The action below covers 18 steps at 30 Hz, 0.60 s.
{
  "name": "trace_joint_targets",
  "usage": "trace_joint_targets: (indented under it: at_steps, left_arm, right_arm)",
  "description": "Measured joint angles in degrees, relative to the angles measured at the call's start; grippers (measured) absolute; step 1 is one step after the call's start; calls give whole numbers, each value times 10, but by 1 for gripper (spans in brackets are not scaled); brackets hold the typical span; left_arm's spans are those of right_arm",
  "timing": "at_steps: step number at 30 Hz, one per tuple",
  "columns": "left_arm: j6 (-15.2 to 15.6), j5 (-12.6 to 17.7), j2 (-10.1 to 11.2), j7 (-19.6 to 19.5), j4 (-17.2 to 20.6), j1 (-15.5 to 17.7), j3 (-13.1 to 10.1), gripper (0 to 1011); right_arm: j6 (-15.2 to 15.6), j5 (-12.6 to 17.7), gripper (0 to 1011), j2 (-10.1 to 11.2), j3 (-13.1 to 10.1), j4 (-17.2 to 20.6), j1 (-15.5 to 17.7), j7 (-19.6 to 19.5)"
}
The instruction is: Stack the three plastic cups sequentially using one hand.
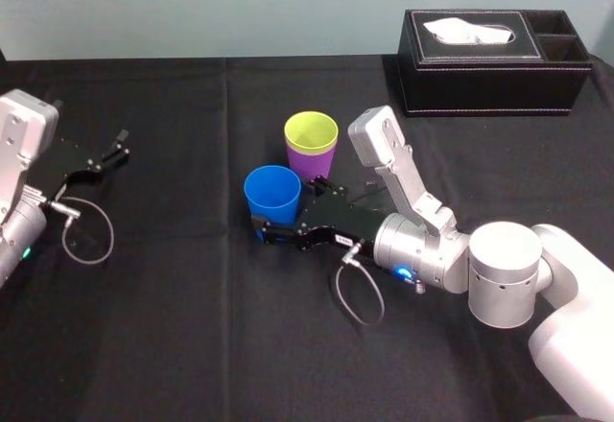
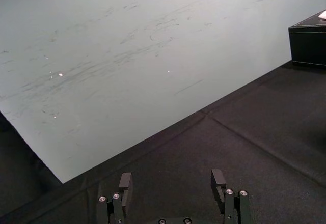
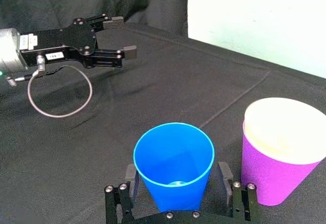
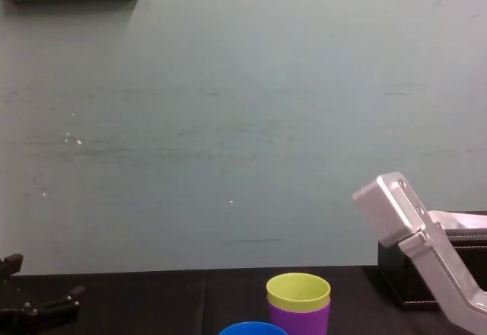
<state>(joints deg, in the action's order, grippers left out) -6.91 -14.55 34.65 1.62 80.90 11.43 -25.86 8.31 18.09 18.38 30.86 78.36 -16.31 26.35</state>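
1. The right claw (image 3: 178,178) stands wide, one jaw on each side of the blue cup (image 1: 272,195), low on its wall.
2. Its pads (image 3: 132,176) sit close to the cup; whether they touch it cannot be told.
3. Just beyond the claw's far jaw stands the purple cup (image 1: 314,166), with the yellow-green cup (image 1: 311,132) nested inside it, near the blue one.
4. The blue cup's base is hidden behind the claw body, so whether it rests on the black cloth (image 1: 192,326) is unclear.
5. The chest view cuts the blue cup down to a sliver of rim.
6. The left claw (image 1: 110,153) sits well apart from the right claw, jaws spread, holding nothing.
7. A black tissue box (image 1: 494,77) sits far behind the right claw.
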Motion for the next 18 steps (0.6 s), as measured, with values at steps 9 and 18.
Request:
trace_joint_targets:
  at_steps: [9,18]
  left_arm:
    - [0,0,0,0,0,0,0,1010]
    - [0,0,0,0,0,0,0,1010]
  right_arm:
    - [0,0,772,1,0,1,1,0]
    - [0,0,721,1,0,2,1,0]
